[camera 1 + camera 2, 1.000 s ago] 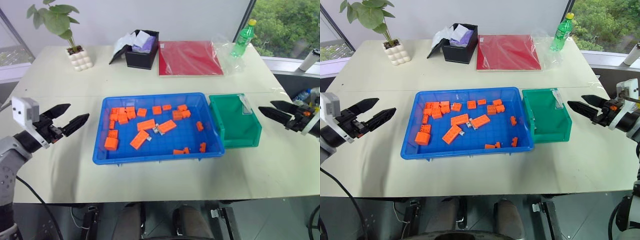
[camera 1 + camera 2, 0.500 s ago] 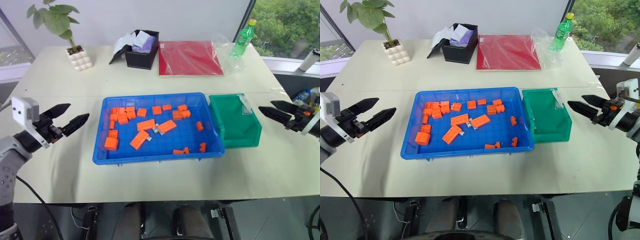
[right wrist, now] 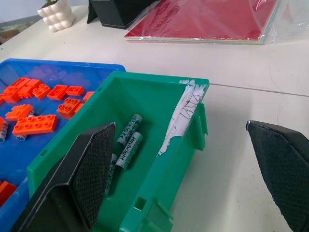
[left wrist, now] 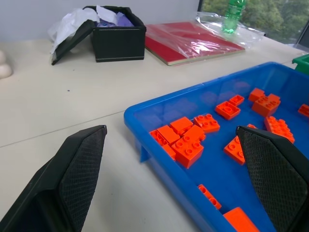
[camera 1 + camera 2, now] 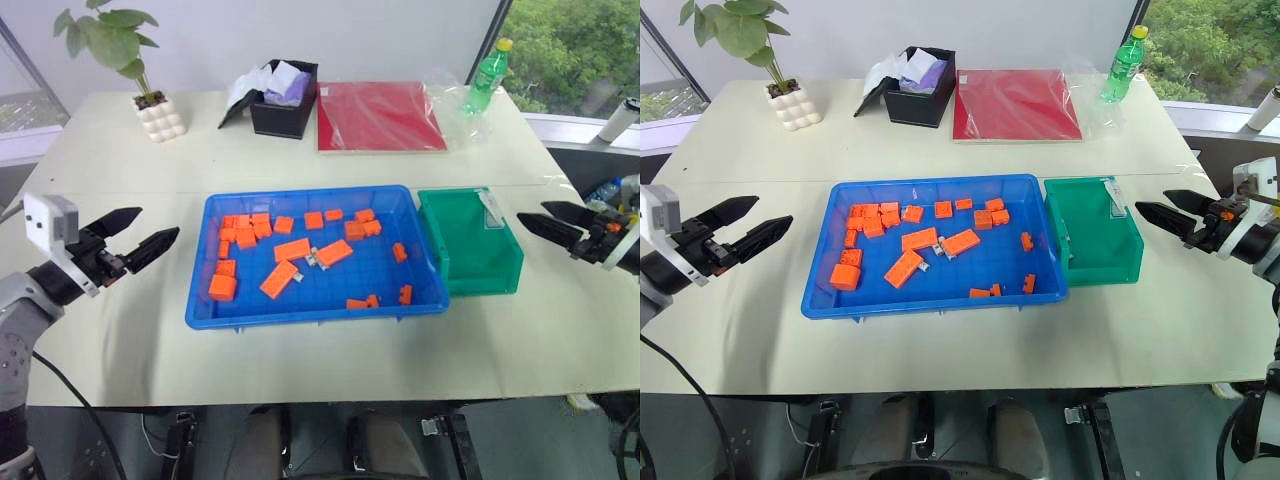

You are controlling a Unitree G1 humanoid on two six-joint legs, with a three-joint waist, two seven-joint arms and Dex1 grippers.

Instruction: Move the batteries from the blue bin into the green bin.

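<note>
- Left hand (image 5: 145, 232) spread wide, empty, poised above desk (image 5: 330, 350) beside blue bin (image 5: 300, 310).
- Right hand (image 5: 545, 221) likewise wide, empty, just beside green bin (image 5: 500, 275).
- Batteries (image 3: 127, 141) inside green bin; a few (image 5: 311, 259) among orange blocks (image 5: 280, 278) in blue bin.

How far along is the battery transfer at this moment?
Partly done: several batteries already lie in the green bin. Nothing is in hand; the left pincer and right pincer hover open and empty on either side of the bins. Left: at least one or two batteries lie among the orange blocks in the blue bin.
</note>
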